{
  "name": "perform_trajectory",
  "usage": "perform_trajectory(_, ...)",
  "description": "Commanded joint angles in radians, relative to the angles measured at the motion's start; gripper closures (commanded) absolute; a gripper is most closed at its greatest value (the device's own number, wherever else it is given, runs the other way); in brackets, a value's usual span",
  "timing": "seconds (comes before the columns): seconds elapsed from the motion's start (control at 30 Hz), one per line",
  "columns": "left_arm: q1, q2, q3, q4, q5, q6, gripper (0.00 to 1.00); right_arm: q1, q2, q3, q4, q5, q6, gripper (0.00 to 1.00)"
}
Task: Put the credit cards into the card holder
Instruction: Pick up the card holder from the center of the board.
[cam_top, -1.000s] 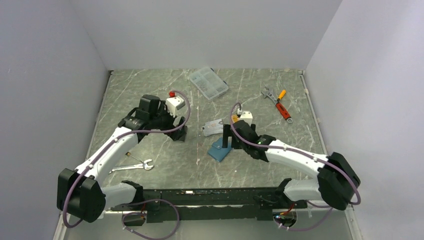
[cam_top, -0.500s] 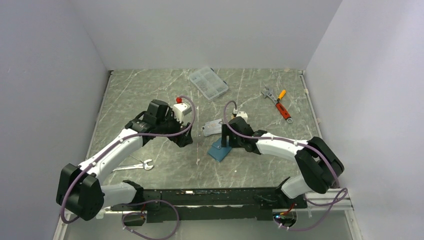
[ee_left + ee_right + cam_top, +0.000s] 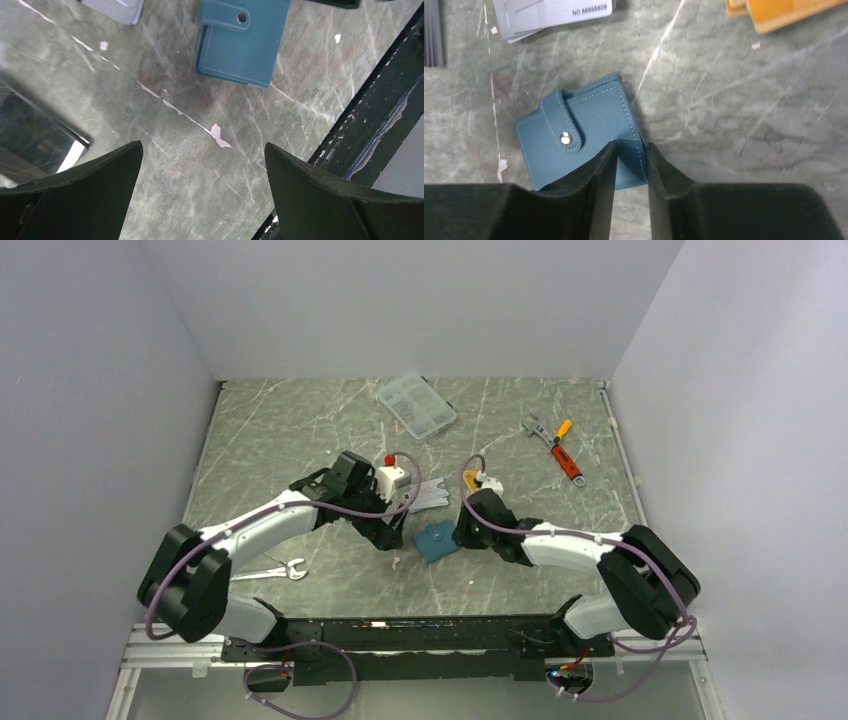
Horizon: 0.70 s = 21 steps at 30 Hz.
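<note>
**Q:** Right gripper [image 3: 630, 150]: how wide, and on what?
**A:** Its jaws stand at a narrow slot, astride the 4 o'clock corner of the card holder [image 3: 579, 130]. One finger [image 3: 589, 190] overlaps the teal cover and the other stands at the holder's edge. Whether they truly clamp it cannot be told.

**Q:** How does the holder lie?
**A:** Flat and closed on the table [image 3: 734, 110], cover up. In the right wrist view the snap tab [image 3: 565, 139] folds over the edge at 11 o'clock, and its rounded end points to 5 o'clock. The outline is nearly square, so no long axis can be read. From above, it sits cornerwise between the two grippers.

**Q:** Left gripper [image 3: 201, 147]?
**A:** Released, jaws wide, nothing between them. The holder lies at 12 o'clock in its wrist view. From above, this gripper stands at the holder's 9 o'clock and the right one at its 3 o'clock.

**Q:** The cards?
**A:** In the right wrist view the silver-grey credit cards [image 3: 554, 12] lie at the holder's 12 o'clock. The orange credit cards [image 3: 784, 12] lie at its 2 o'clock. Both groups are apart from it.
</note>
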Motion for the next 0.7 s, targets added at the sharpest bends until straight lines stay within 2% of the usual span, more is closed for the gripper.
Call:
perform_trajectory(0.0, -0.020, 0.084, 0.049, 0.029, 0.028, -0.021, 0.01, 0.027, -0.058, -0.100, -0.028, -0.017, 0.125, 0.76)
perform_trajectory(0.2, -0.039, 0.150, 0.062, 0.053, 0.082, -0.069, 0.10, 0.099, -0.169, -0.152, -0.075, -0.014, 0.256, 0.96)
perform_trajectory(0.27, -0.047, 0.154, 0.056, 0.067, 0.089, -0.083, 0.09, 0.148, -0.194, -0.142, -0.105, -0.001, 0.282, 0.98)
perform_trajectory(0.37, -0.050, 0.169, 0.053, 0.078, 0.105, -0.094, 0.08, 0.204, -0.201, -0.089, -0.169, 0.005, 0.264, 0.96)
perform_trajectory(0.43, -0.052, 0.177, 0.057, 0.075, 0.102, -0.085, 0.08, 0.218, -0.189, -0.029, -0.248, 0.021, 0.204, 0.86)
perform_trajectory(0.5, -0.051, 0.175, 0.058, 0.066, 0.097, -0.065, 0.09, 0.220, -0.181, 0.035, -0.362, 0.082, 0.174, 0.62)
perform_trajectory(0.53, -0.051, 0.165, 0.052, 0.067, 0.096, -0.051, 0.10, 0.220, -0.183, 0.058, -0.381, 0.100, 0.145, 0.54)
perform_trajectory(0.67, -0.052, 0.105, -0.005, 0.094, 0.080, 0.031, 0.12, 0.203, -0.167, 0.121, -0.361, 0.147, 0.056, 0.42)
